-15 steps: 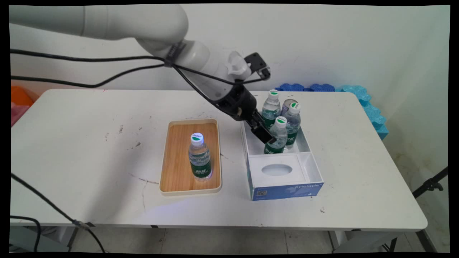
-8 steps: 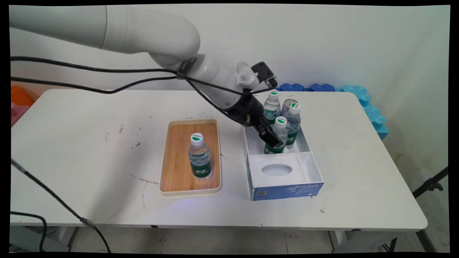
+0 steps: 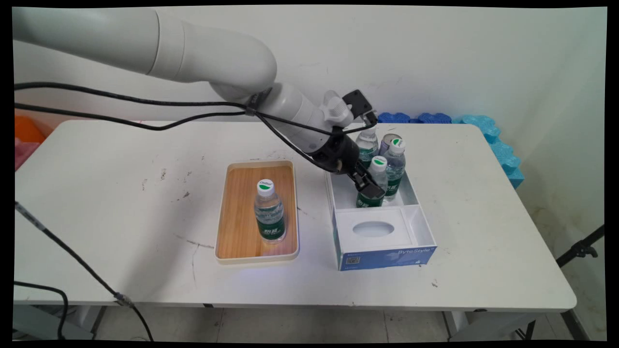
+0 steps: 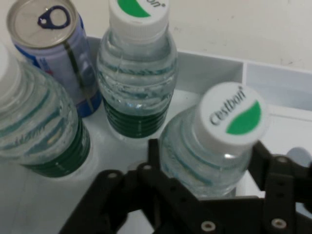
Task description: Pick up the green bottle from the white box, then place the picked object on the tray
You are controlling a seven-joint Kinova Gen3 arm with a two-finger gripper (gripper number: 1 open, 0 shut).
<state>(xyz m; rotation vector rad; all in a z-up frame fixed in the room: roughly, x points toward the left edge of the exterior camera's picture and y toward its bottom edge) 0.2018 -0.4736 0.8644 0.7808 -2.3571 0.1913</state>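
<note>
My black gripper reaches down into the back compartment of a white and blue box. It is closing with its fingers on either side of the nearest water bottle, which has a white and green cap. In the hand view this bottle sits between the two fingers of the gripper, close to both. Behind it stand two more water bottles and a blue can.
A wooden tray left of the box holds one upright water bottle. The box's front compartment has a white insert with an oval hole. Blue foam blocks lie along the table's far right edge.
The arm has swung right and lowered, bringing the gripper from above the box down around the front bottle in the box. The bottles have not moved.
</note>
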